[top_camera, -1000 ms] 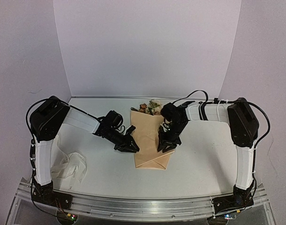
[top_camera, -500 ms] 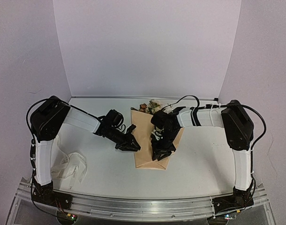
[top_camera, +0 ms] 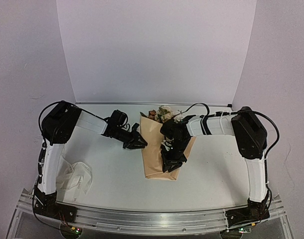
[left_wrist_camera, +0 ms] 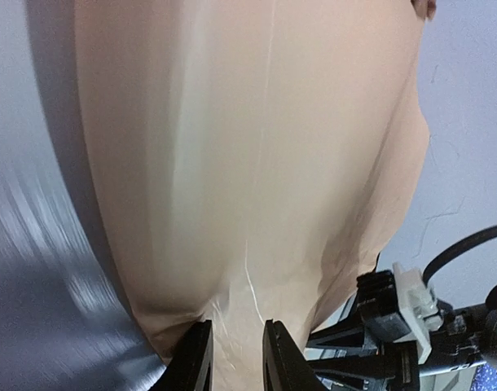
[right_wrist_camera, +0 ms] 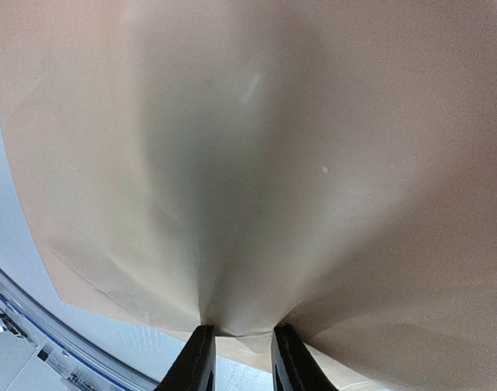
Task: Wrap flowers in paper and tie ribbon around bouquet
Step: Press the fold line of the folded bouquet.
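The paper lies mid-table as a tan-brown cone around the flowers, whose white and rusty heads show at its far, wide end. My left gripper is open at the paper's left edge; the left wrist view shows the sheet not pinched between the jaws. My right gripper sits over the cone's lower right and is shut on a fold of paper, puckered between its jaws. The cream-white ribbon lies bunched at the near left, apart from both grippers.
White walls close the table at the back and sides. An aluminium rail runs along the near edge by the arm bases. The right arm's wrist shows close behind the paper in the left wrist view.
My right gripper has carried its paper flap leftward and nearer, over the cone. My left gripper has drawn slightly back and away, along the paper's left edge.
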`<action>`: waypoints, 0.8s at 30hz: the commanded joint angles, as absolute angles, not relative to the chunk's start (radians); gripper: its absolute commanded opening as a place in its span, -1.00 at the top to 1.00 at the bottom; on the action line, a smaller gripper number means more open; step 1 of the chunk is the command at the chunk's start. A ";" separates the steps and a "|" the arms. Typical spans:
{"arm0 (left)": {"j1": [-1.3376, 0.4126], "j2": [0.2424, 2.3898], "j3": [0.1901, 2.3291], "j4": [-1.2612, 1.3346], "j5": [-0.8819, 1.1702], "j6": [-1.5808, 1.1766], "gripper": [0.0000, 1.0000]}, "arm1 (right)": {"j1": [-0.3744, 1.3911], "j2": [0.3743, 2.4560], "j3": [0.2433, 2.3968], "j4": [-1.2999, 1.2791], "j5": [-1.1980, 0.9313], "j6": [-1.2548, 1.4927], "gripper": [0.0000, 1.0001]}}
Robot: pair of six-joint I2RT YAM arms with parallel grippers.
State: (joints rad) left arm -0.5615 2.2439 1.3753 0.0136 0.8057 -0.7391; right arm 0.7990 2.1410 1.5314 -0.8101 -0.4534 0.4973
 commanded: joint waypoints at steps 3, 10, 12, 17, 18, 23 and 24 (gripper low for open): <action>-0.496 2.336 1.537 0.064 0.824 -0.781 0.51 | 0.797 2.176 1.535 -0.838 -0.432 0.481 0.47; -0.427 2.462 1.735 0.025 0.881 -0.805 0.48 | 0.797 2.190 1.543 -0.839 -0.438 0.483 0.47; -0.410 2.493 1.793 0.037 0.893 -0.830 0.47 | 0.797 2.192 1.545 -0.838 -0.438 0.483 0.47; -0.381 2.576 1.944 0.077 0.922 -0.902 0.41 | 0.797 2.198 1.544 -0.838 -0.445 0.484 0.47; -0.377 2.597 1.983 0.081 0.934 -0.920 0.40 | 0.798 2.198 1.543 -0.839 -0.445 0.484 0.47; -0.357 2.681 2.173 0.072 0.960 -0.971 0.39 | 0.797 2.194 1.539 -0.839 -0.443 0.485 0.47; -0.351 2.678 2.182 0.072 0.957 -0.972 0.39 | 0.797 2.191 1.540 -0.840 -0.443 0.486 0.47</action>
State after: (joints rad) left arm -0.3649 2.6608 2.0677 0.0353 0.9176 -0.9219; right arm 0.7954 2.1521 1.5425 -0.8211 -0.4660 0.4969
